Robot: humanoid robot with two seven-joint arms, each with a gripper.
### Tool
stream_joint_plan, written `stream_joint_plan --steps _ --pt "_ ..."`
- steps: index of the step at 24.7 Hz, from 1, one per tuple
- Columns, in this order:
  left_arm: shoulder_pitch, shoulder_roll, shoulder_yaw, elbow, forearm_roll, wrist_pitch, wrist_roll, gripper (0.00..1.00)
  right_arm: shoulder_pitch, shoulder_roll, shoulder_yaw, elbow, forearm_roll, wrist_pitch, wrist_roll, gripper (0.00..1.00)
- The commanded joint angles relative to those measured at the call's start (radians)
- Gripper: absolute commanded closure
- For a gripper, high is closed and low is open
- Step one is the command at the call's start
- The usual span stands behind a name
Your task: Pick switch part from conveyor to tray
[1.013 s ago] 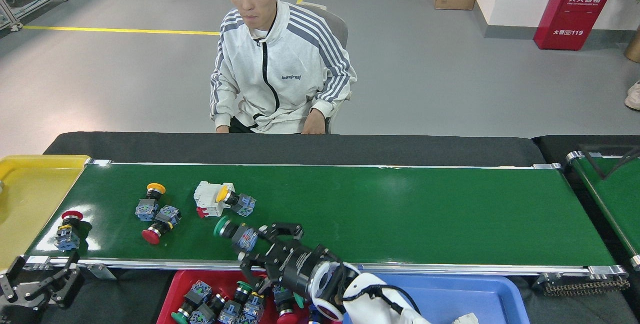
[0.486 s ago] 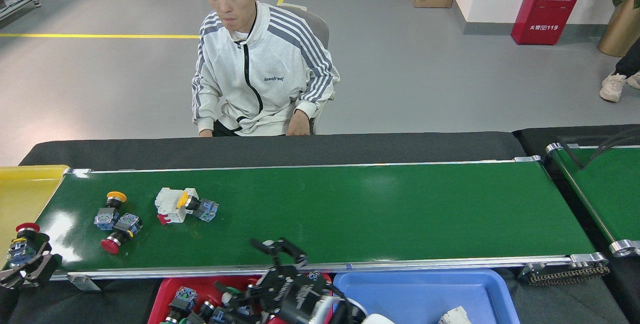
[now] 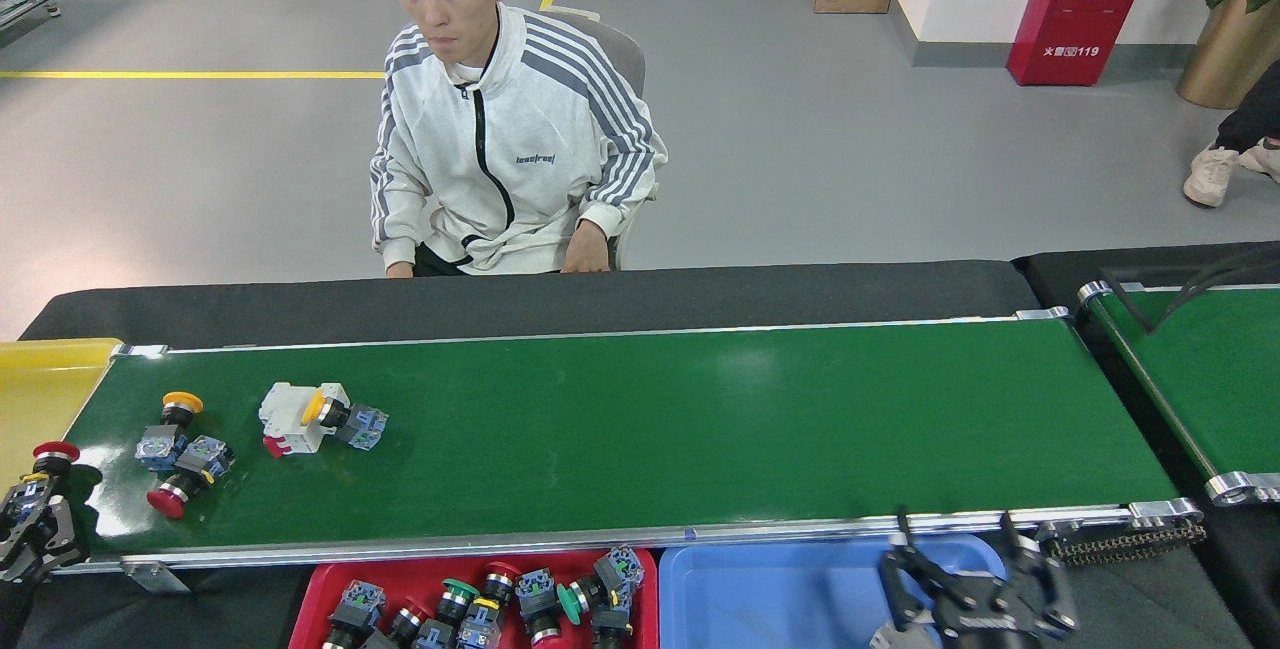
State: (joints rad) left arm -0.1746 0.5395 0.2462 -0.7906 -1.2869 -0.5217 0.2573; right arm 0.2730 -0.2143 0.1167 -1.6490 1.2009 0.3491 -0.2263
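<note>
Hovering empty over blue tray [image 3: 780, 594]: right gripper [image 3: 965, 579], jaws apart. Remaining switch parts [image 3: 185, 449] far left on conveyor [image 3: 700, 429], beside left gripper [image 3: 35, 534], jaw state unclear. Left arm nearer.

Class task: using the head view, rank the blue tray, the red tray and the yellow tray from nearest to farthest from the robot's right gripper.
1. Blue tray, directly under the right gripper.
2. Red tray, further left along the near edge.
3. Yellow tray, far left end of the conveyor.
</note>
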Motion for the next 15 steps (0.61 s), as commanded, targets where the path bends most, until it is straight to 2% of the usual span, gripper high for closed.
stream_joint_plan --steps 1,4,6,7,11,12,13,14,15 --pt "0.067 0.004 0.015 -0.13 0.008 -0.135 0.016 0.94 0.023 -0.005 -0.069 -0.018 -0.001 -0.059 -0.019 0.02" --pt "0.228 0.0 0.016 -0.38 0.024 -0.222 0.014 0.91 0.066 -0.004 -0.147 -0.034 -0.004 -0.133 -0.031 0.02" --pt "0.374 -0.004 0.01 -0.561 0.034 -0.264 0.007 0.83 0.086 0.0 -0.195 -0.049 -0.027 -0.2 -0.031 0.02" --pt "0.437 -0.021 0.001 -0.64 0.034 -0.264 0.005 0.76 0.088 0.001 -0.209 -0.055 -0.047 -0.229 -0.027 0.02" --pt "0.606 -0.073 -0.07 -0.84 0.021 -0.264 0.0 0.7 0.083 -0.002 -0.216 -0.083 -0.063 -0.285 -0.019 0.02" --pt "0.623 -0.079 -0.1 -0.871 0.021 -0.264 -0.013 0.62 0.083 -0.005 -0.216 -0.1 -0.063 -0.298 -0.013 0.02" --pt "0.627 -0.096 -0.12 -0.892 0.021 -0.264 -0.039 0.4 0.083 -0.007 -0.213 -0.117 -0.061 -0.323 0.001 0.02" --pt "0.627 -0.119 -0.122 -0.909 0.021 -0.264 -0.064 0.1 0.081 0.0 -0.213 -0.121 -0.061 -0.355 0.019 0.02" --pt "0.624 -0.142 -0.12 -0.927 0.023 -0.264 -0.076 0.0 0.078 0.003 -0.212 -0.121 -0.061 -0.384 0.036 0.02"
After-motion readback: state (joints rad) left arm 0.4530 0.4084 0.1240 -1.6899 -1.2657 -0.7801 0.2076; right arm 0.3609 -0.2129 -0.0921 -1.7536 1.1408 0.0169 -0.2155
